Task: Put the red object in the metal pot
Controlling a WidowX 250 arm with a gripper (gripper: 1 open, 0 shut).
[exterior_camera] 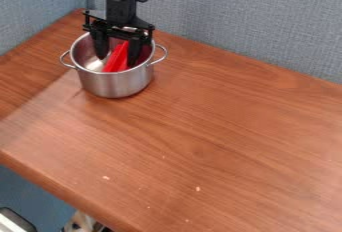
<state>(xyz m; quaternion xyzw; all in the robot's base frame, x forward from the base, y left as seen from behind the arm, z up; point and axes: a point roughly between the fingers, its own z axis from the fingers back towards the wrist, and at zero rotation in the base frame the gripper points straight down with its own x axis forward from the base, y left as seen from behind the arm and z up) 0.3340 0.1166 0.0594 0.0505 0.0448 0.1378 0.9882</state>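
Note:
The metal pot point(114, 79) stands at the back left of the wooden table, shiny and round with two small side handles. The red object point(123, 56) lies inside it, leaning at a slant against the pot's inner wall. My gripper point(118, 42) hangs straight down over the pot's mouth with its black fingers spread wide apart on either side of the red object's upper end. Nothing is pinched between them, so the gripper is open.
The brown wooden table point(201, 136) stretches to the right and front of the pot. A grey-blue wall point(254, 16) rises right behind the pot and arm. The table's front edge point(80, 201) drops off at the lower left.

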